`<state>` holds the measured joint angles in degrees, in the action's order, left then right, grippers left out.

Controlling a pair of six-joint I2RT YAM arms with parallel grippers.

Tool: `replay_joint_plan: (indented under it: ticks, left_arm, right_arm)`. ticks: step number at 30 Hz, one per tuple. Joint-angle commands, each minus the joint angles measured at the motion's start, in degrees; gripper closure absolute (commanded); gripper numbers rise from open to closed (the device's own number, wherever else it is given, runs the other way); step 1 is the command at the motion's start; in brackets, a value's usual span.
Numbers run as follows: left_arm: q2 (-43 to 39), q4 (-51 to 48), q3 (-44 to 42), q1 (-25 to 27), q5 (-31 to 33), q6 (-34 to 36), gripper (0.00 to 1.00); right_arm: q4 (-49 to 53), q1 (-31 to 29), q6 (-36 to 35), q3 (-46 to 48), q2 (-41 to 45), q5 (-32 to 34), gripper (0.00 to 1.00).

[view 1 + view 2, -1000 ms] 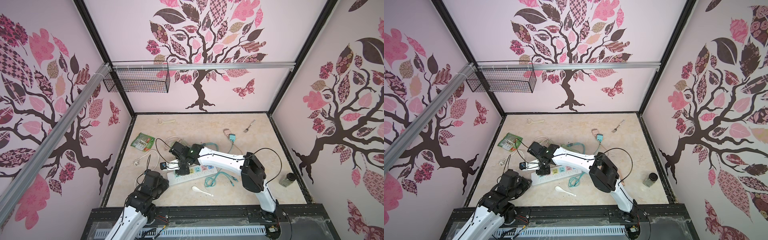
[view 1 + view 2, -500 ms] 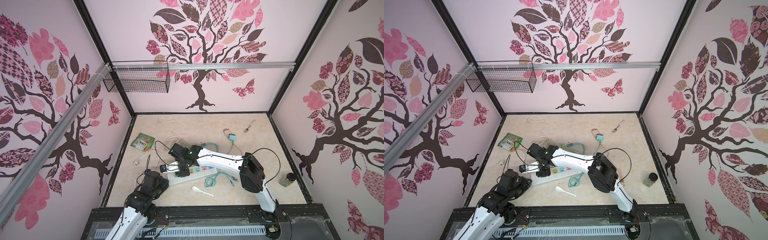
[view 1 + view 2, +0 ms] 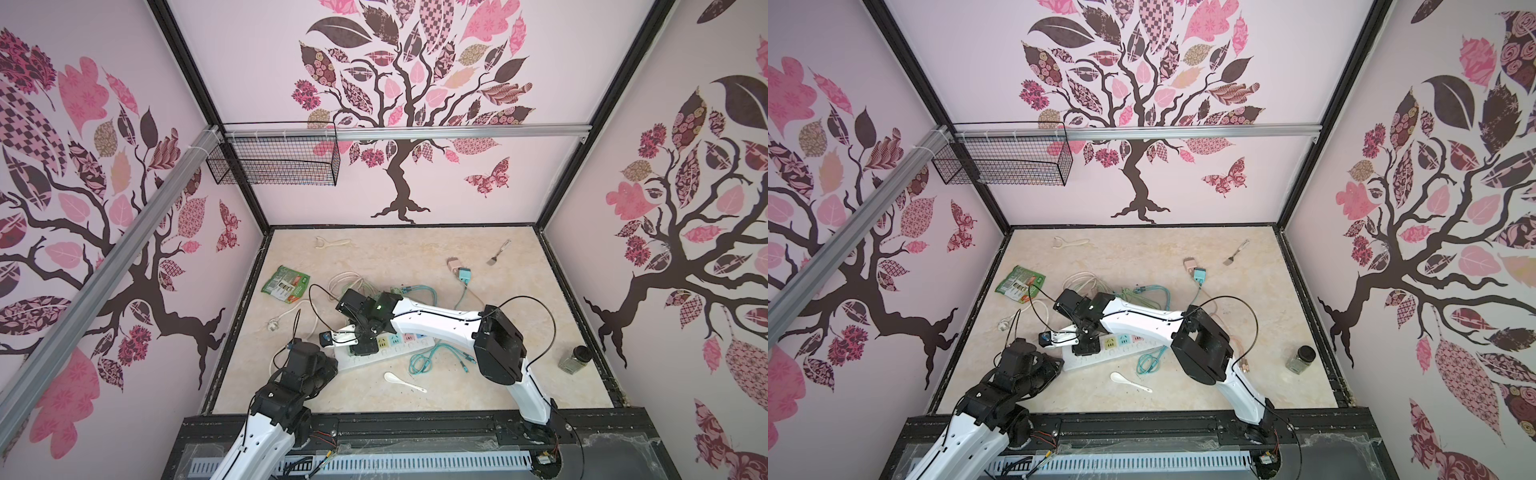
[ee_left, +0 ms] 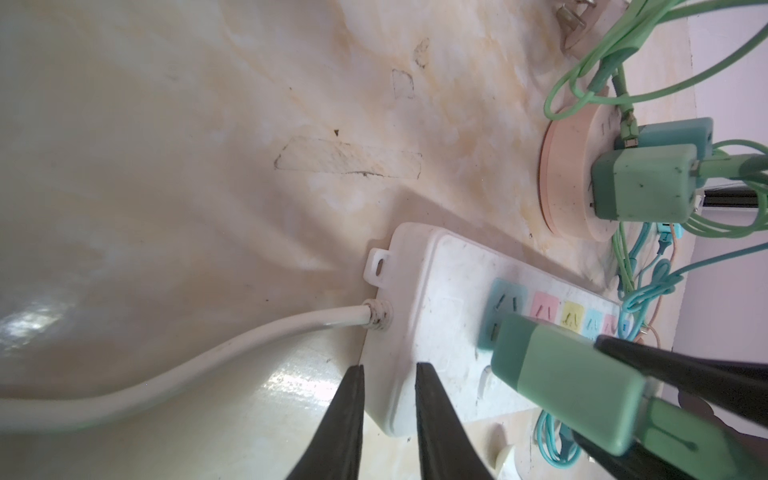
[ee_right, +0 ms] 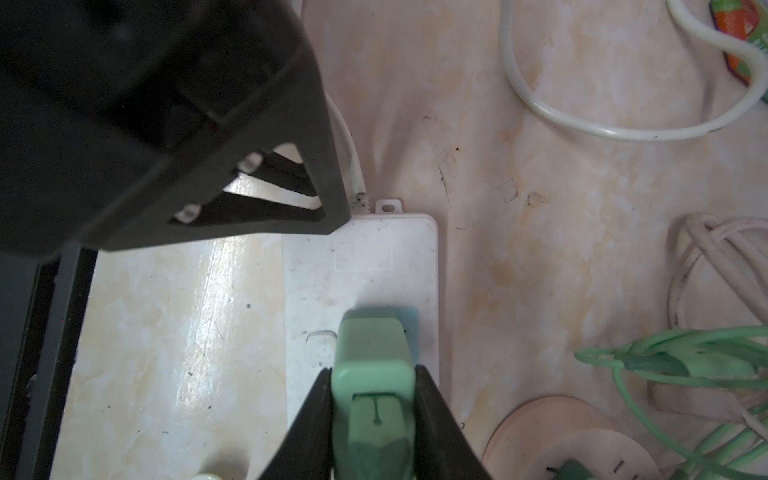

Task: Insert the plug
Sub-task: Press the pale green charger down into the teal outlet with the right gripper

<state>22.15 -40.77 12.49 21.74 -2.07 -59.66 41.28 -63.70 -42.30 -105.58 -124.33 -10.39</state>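
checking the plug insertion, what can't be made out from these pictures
Prongs of the green block-shaped plug: both wrist views, hidden by its own body, so seating in the white plastic power strip is unknown.
The blue socket under the plug: both top views, covered by the right gripper.
Whether the left gripper touches the strip: left wrist view, contact unclear.

You have two end effectors: the left end effector and the right end effector. Two socket units sit on the bench: one white power strip and one round pink hub. You can count five plug blocks: one green plug, a green adapter and a teal adapter on the hub, a pink block and a teal block toward the far edge. The strip shows at least five coloured sockets. One each: spoon, fork, peeler, green packet, jar, wire basket. The tangled cables are too overlapped to count.
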Motion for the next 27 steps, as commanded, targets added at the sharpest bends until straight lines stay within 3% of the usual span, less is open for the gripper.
replay_joint_plan:
  ticks: [1,27]
  left_arm:
    - [-0.49,0.31,-1.41,-0.29,-0.13,1.1,0.75]
    - [-1.43,0.0,-1.59,-0.29,0.22,1.12,0.78]
  right_arm:
    - [1.06,-0.37,-0.06,-0.81,-3.0,0.02,0.69]
    - [4.41,-0.46,-0.45,-1.85,-7.01,3.31,0.69]
